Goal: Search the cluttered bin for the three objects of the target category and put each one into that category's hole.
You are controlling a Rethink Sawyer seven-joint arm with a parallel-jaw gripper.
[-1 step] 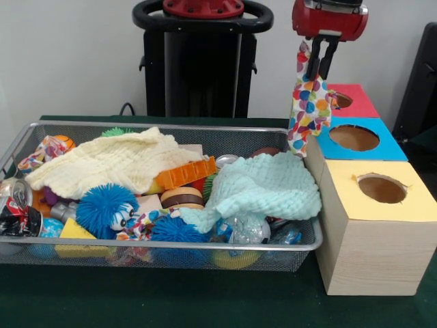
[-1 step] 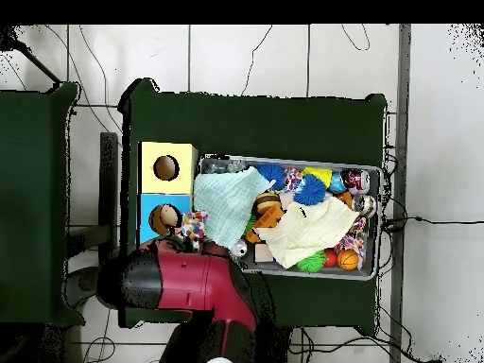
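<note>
Wooden boxes (image 1: 372, 225), seemingly 3; 1 cloth (image 1: 307, 109) in end effector (image 1: 320, 68).

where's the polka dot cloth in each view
Front view: the polka dot cloth hangs from the gripper, upper right, in front of the red and blue boxes.
Overhead view: the cloth shows lower left of the bin, by the blue box.
Shared landmark: the yellow box with its round hole.

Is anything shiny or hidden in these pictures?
Front view: the crumpled clear plastic in the wire bin glints with light. Overhead view: the red arm covers the red box; the gripper holding the dotted cloth shows only from the front.
</note>
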